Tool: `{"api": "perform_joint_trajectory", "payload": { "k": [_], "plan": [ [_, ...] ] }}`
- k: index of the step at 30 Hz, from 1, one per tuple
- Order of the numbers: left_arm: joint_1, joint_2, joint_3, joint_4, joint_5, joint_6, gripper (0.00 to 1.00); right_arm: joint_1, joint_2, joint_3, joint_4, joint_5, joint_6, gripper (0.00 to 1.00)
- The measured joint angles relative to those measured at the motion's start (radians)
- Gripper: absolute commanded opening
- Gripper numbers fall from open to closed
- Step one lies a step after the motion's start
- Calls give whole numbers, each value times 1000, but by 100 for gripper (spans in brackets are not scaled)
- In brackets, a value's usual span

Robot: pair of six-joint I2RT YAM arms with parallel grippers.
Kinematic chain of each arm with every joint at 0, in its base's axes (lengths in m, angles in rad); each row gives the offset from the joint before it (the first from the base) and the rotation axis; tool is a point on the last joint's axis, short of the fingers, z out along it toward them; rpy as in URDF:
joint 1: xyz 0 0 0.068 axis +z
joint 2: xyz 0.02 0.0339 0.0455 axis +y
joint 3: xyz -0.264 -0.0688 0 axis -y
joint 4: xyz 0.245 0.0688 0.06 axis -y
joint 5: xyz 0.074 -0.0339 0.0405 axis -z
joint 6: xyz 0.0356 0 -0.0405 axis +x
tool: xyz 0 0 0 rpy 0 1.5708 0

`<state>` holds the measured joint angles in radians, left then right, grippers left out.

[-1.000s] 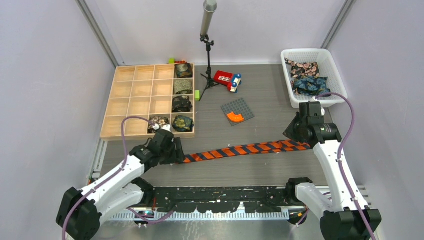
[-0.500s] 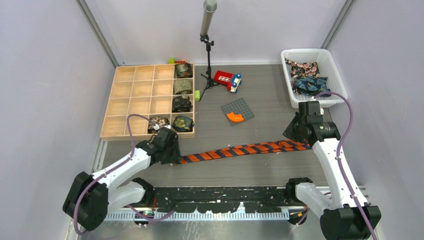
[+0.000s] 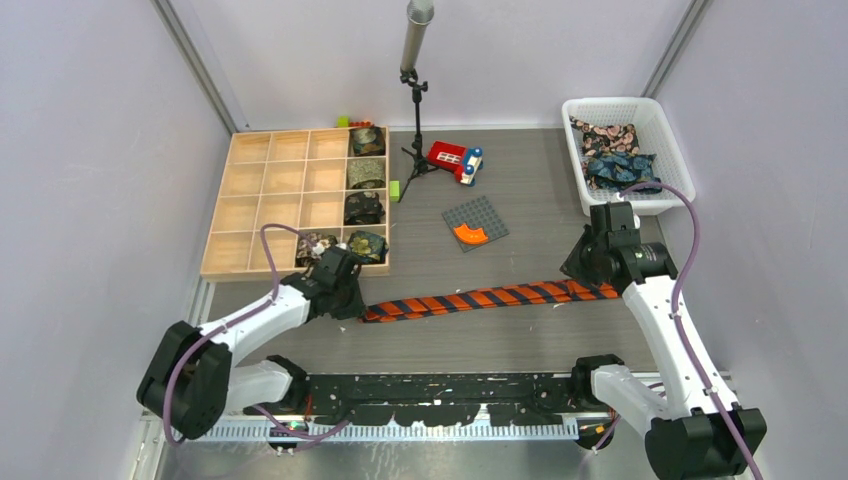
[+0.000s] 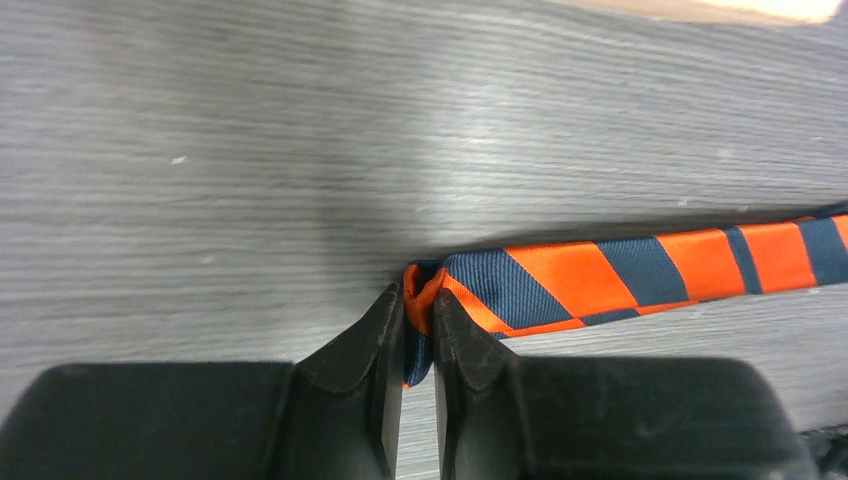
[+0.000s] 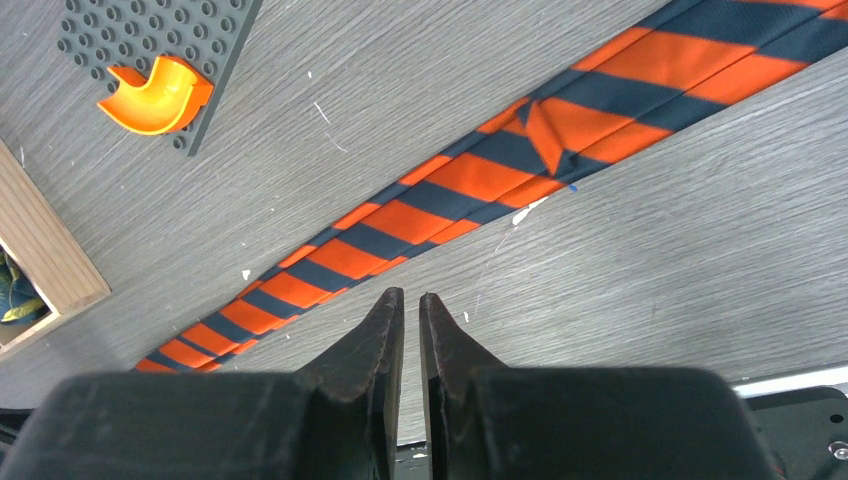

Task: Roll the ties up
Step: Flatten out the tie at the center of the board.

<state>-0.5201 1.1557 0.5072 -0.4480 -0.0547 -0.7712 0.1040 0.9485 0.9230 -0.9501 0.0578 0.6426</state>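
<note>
Now our left end effector [image 4: 418, 308] has pinched the striped tie's [image 4: 600, 276] nine-o'clock tip, readying our roll; right end effector [image 5: 411, 300] pressed together.

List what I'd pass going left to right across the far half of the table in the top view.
Wooden compartment tray → tripod stand with grey cylinder → grey studded plate → white basket. The red toy car overlaps the plate and stand, so it is left out.

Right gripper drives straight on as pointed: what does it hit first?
The right gripper likely meets bare table just short of the striped tie; depth unclear, possibly the tie itself.
</note>
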Motion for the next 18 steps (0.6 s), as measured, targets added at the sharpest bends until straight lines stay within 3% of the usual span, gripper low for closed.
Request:
{"api": "perform_joint_trajectory", "payload": {
  "k": [4, 6, 10, 12, 14, 18],
  "plan": [
    [-4, 63, 18, 77, 69, -32, 15, 0, -1, 0, -2, 6, -2, 17],
    [-22, 97, 32, 110, 89, -50, 19, 0, -1, 3, -7, 11, -4, 17],
    [-57, 141, 55, 154, 120, -69, 49, 0, -1, 15, -10, 15, -5, 17],
    [-62, 139, 59, 168, 127, -75, 57, 0, -1, 19, -10, 15, -6, 17],
    [-64, 123, 58, 169, 125, -80, 57, 0, -1, 21, -12, 15, -6, 17],
    [-64, 49, 27, 142, 99, -77, 45, 0, -1, 21, -17, 15, -9, 17]
  ]
}}
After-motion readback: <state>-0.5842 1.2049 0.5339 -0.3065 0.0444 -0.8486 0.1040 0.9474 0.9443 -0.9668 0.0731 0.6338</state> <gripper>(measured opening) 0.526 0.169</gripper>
